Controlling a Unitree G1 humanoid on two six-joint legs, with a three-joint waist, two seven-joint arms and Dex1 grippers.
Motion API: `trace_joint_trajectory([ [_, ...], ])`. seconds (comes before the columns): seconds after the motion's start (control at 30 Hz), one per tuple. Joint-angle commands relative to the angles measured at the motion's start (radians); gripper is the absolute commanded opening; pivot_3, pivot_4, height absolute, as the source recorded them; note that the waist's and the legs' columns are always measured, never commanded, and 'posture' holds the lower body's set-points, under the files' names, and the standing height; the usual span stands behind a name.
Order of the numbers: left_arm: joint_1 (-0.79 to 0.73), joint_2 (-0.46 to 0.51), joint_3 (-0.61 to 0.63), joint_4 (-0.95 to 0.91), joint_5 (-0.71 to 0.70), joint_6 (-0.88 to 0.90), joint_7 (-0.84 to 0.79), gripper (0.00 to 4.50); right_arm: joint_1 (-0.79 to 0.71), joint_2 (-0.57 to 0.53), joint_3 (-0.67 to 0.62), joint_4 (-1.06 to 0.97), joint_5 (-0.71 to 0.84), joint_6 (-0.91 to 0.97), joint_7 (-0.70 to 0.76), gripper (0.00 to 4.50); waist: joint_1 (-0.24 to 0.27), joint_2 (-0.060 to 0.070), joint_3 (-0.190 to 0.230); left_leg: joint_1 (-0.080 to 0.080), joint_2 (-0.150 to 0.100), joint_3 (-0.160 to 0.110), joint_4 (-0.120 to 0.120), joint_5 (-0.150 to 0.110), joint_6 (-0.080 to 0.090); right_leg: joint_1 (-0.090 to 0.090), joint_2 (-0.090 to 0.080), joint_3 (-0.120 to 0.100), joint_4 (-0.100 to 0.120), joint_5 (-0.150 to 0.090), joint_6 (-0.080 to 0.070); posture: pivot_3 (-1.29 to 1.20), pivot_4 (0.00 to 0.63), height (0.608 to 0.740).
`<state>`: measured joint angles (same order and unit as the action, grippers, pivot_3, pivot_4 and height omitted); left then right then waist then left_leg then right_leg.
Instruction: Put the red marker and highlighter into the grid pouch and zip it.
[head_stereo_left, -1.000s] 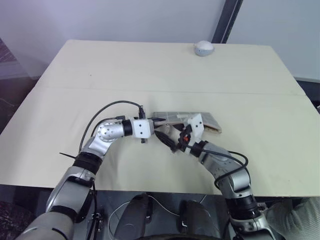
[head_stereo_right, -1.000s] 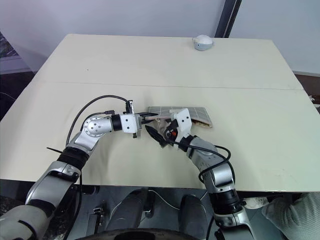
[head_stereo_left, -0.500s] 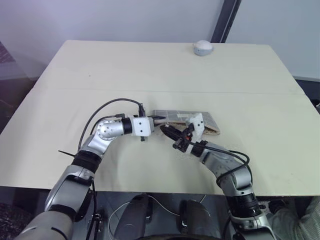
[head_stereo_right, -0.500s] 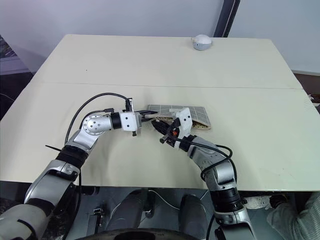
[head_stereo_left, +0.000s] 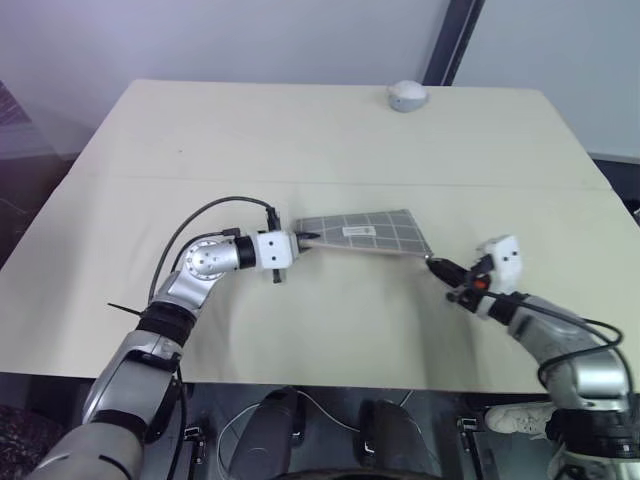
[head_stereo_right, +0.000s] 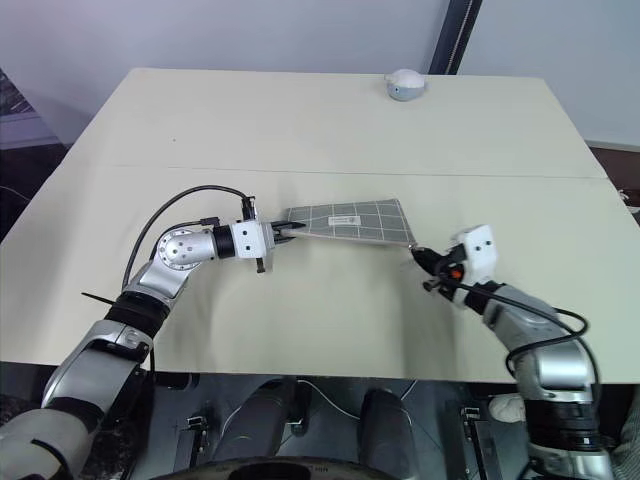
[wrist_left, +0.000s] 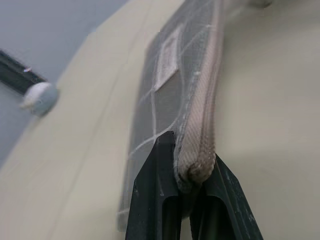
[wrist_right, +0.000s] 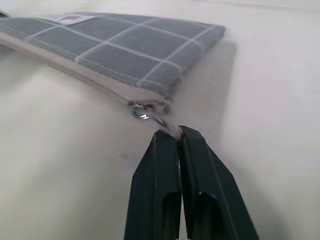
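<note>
The grid pouch (head_stereo_left: 365, 231) lies mid-table, zipped along its whole length, contents hidden. The left gripper (wrist_left: 186, 172) clamps its left end; the right gripper (wrist_right: 171, 134) pinches the metal zipper pull (wrist_right: 145, 113) at its right corner. A grey-white lump (head_stereo_left: 407, 96) sits near the table (head_stereo_left: 250, 140)'s far edge.

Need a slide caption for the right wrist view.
Right gripper shut on the zipper pull at the corner of the closed grid pouch.

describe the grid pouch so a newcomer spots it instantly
On the beige table, look near the middle, between the two robot arms. The grid pouch is a flat grey rectangle with white grid lines and a small white label, unlike the round grey-white lump at the far edge.
</note>
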<state>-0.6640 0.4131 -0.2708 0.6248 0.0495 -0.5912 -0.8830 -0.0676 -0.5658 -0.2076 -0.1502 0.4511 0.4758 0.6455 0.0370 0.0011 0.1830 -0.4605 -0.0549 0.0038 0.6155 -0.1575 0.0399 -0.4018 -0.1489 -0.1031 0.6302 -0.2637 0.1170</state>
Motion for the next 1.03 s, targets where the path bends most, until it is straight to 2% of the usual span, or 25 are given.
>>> trace_joint_trajectory([
  [0.03, 0.004, 0.007, 0.080, 0.001, -0.140, 0.121, -0.084, 0.75, 0.000, -0.010, -0.048, -0.017, 0.028, 0.023, -0.009, 0.65, -0.002, 0.000, 0.000, 0.000, 0.000, 0.000, 0.000, 0.000, 0.000, 0.000, 0.000, 0.000, 0.001, 0.000, 0.000, 0.00, 0.150, 0.740],
  [0.1, 0.005, 0.004, 0.097, 0.003, -0.150, 0.126, -0.075, 1.57, 0.000, -0.008, -0.038, -0.039, 0.024, 0.026, -0.011, 1.46, 0.000, 0.000, 0.000, 0.000, 0.001, -0.001, 0.000, 0.000, 0.000, -0.001, 0.001, 0.000, 0.001, 0.000, 0.000, 0.00, 0.150, 0.740],
  [0.27, 0.008, 0.014, 0.157, 0.020, -0.169, 0.100, -0.056, 4.18, 0.036, -0.053, -0.066, -0.061, 0.015, 0.030, 0.015, 4.16, 0.006, 0.000, 0.000, 0.000, 0.001, -0.001, 0.002, 0.000, 0.000, 0.000, 0.000, 0.000, 0.001, 0.000, 0.000, 0.00, 0.150, 0.740],
  [0.3, 0.016, 0.020, 0.170, 0.013, -0.185, 0.092, -0.067, 4.48, 0.047, -0.067, -0.077, -0.059, 0.015, 0.028, 0.025, 4.47, 0.006, 0.000, 0.000, -0.001, 0.000, -0.001, 0.003, 0.000, 0.000, 0.000, 0.000, 0.000, 0.001, 0.000, 0.000, 0.00, 0.150, 0.740],
  [0.5, 0.180, 0.079, 0.292, -0.188, -0.382, 0.329, -0.130, 4.48, 0.136, -0.194, -0.162, -0.081, 0.008, 0.030, 0.089, 4.47, 0.001, 0.000, 0.000, -0.001, 0.000, 0.000, 0.002, -0.001, 0.002, 0.001, -0.001, 0.000, -0.002, 0.000, 0.000, 0.00, 0.150, 0.740],
  [0.8, 0.251, 0.196, 0.437, -0.270, -0.424, 0.474, -0.062, 4.48, 0.268, -0.213, -0.325, -0.211, 0.088, -0.007, 0.193, 4.47, 0.004, 0.001, 0.000, 0.000, 0.001, -0.002, -0.001, -0.001, 0.001, 0.001, -0.001, 0.003, -0.003, -0.002, -0.003, 0.00, 0.150, 0.740],
  [0.9, 0.284, 0.220, 0.455, -0.256, -0.409, 0.473, -0.071, 4.48, 0.332, -0.216, -0.363, -0.228, 0.082, -0.040, 0.233, 4.47, 0.003, 0.001, -0.001, 0.000, 0.001, -0.002, -0.003, -0.001, 0.001, 0.000, -0.001, 0.007, -0.004, -0.003, -0.003, 0.00, 0.150, 0.740],
  [1.03, 0.280, 0.225, 0.481, -0.195, -0.394, 0.417, -0.049, 4.48, 0.346, -0.201, -0.392, -0.200, 0.082, -0.061, 0.228, 4.47, 0.002, 0.002, -0.001, -0.001, 0.001, -0.001, -0.004, -0.002, 0.001, -0.002, -0.001, 0.007, -0.008, -0.002, -0.004, 0.00, 0.150, 0.740],
])
